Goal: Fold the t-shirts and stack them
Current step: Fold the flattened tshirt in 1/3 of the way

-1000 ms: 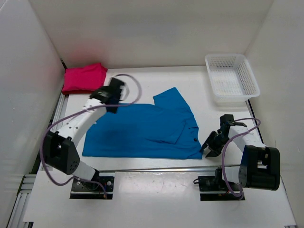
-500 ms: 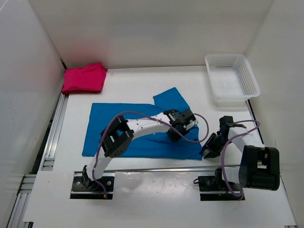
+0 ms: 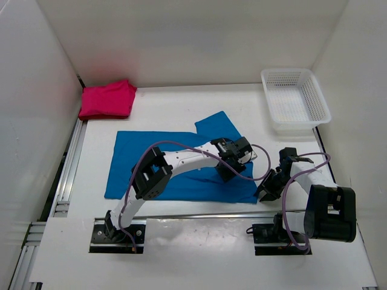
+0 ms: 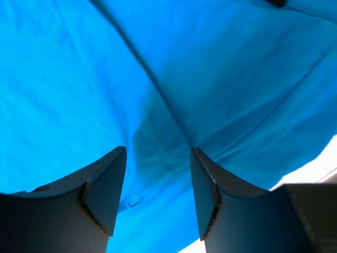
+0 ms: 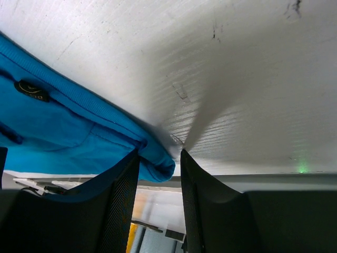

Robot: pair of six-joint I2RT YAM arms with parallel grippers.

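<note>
White tabletop (image 3: pixel 181 103) enclosed by white walls, seen from above. A blue t-shirt (image 3: pixel 124 160) lies spread flat across the middle, one sleeve pointing to the far right. Its centre is covered by the left arm, which reaches across it. A pink t-shirt (image 3: pixel 107 99), folded, sits in the far left corner; how many layers it has cannot be made out. A white mesh basket (image 3: pixel 289 74) stands at the far right, well apart from both shirts. The left pincer (image 4: pixel 158 153) is spread, its fingers (image 4: pixel 102 195) standing over a crease in the right half of the blue cloth. Contact with the cloth cannot be judged, as fabric fills the close view. The right pincer (image 3: pixel 265 190) is at the blue shirt's near right corner. Its fingers stand slightly apart with the hemmed corner between them; whether they pinch it cannot be told. A small dark label (image 5: pixel 31 90) shows on the cloth near that corner, its print illegible.
</note>
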